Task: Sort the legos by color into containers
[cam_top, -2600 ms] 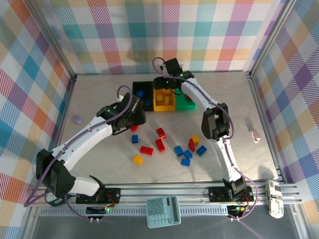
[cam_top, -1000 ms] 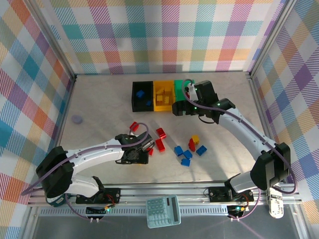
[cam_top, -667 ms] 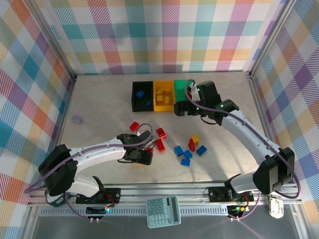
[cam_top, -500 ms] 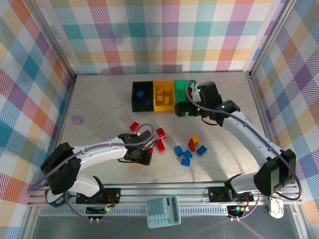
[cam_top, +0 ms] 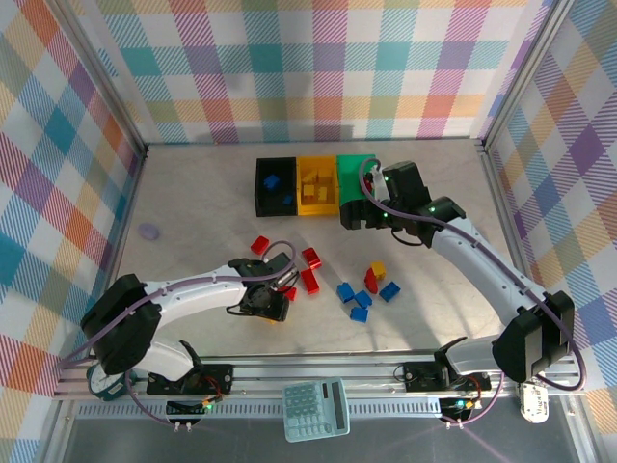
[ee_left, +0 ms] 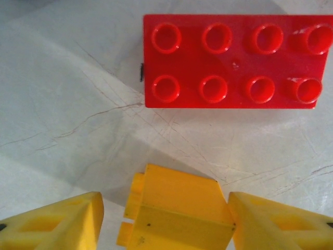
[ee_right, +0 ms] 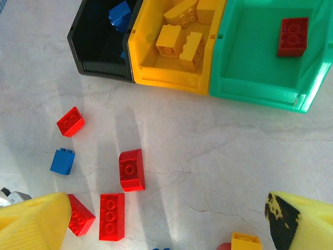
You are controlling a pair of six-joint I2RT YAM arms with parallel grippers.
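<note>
the sort is partly done. the containers (cam_top: 296,183) stand in a row at the far side of the surface (cam_top: 193,212). the black bin (ee_right: 99,67) holds a couple of blue bricks (ee_right: 119,13), the yellow bin (ee_right: 166,83) holds several yellow bricks (ee_right: 179,34), and the green bin (ee_right: 250,52) holds a single red brick (ee_right: 293,36). judging by that, blue goes to black, yellow to yellow and red to green.

more of the legos lie loose on the surface than in the bins. near the middle are several red pieces (ee_right: 131,169), a small cluster of blue pieces (cam_top: 359,301) and a lone yellow piece (cam_top: 377,269) beside them.

the left pincer (ee_left: 165,203) is low over the surface and straddles a yellow brick (ee_left: 179,208). one finger looks to be touching the brick's side, while a gap shows at the other, so the brick is bracketed and not yet clamped. a red oblong brick (ee_left: 231,60) lies just beyond it, apart.

the right pincer (ee_right: 166,208) hovers in front of the bins, spread wide and carrying nothing.

left to do, as i judge it: clamp and carry this yellow brick to the yellow bin, then clear the remaining red, blue and yellow pieces.
</note>
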